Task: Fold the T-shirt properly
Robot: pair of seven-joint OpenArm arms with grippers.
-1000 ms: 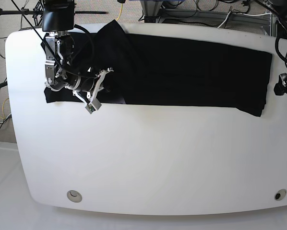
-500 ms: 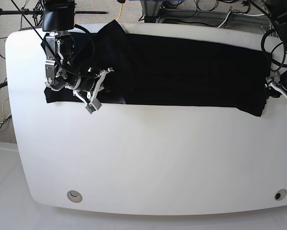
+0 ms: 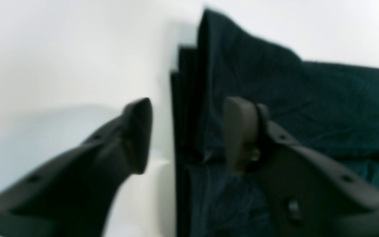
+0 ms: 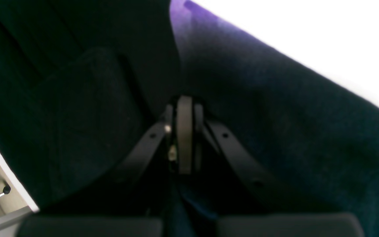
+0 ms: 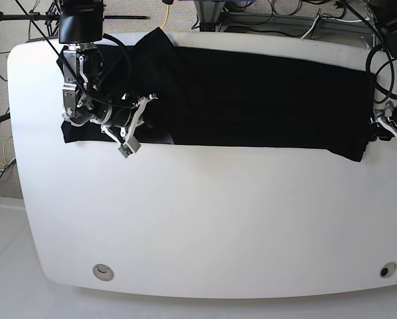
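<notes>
White table (image 5: 205, 219), rounded corners, carrying one item of cloth. The T-shirt (image 5: 265, 100), black, lies as a long folded band across the far half of the table, running from the far left to the right edge, plain side up in the base view; its near edge is straight, its right end shows stacked layers with a lower corner dipping toward the near side. At the left end the cloth bunches and rises in a peak near the far edge. Right gripper (image 5: 129, 136), on the left of the base view, sits over that bunched left end with its fingers pressed together; the right wrist view shows the closed fingers (image 4: 184, 131) buried in dark folds of the shirt, with a purple tint on the fabric just beyond them, so the fingers appear to pinch the cloth. Left gripper (image 5: 388, 126), on the right of the base view, stands at the shirt's right end; in the left wrist view its two fingers (image 3: 239, 131) stand partly apart, straddling the layered edge of the shirt (image 3: 189, 131), one finger over bare table, the other over the cloth, neither visibly clamping it. Cables (image 5: 298, 20) and frame parts lie beyond the far edge of the table.
</notes>
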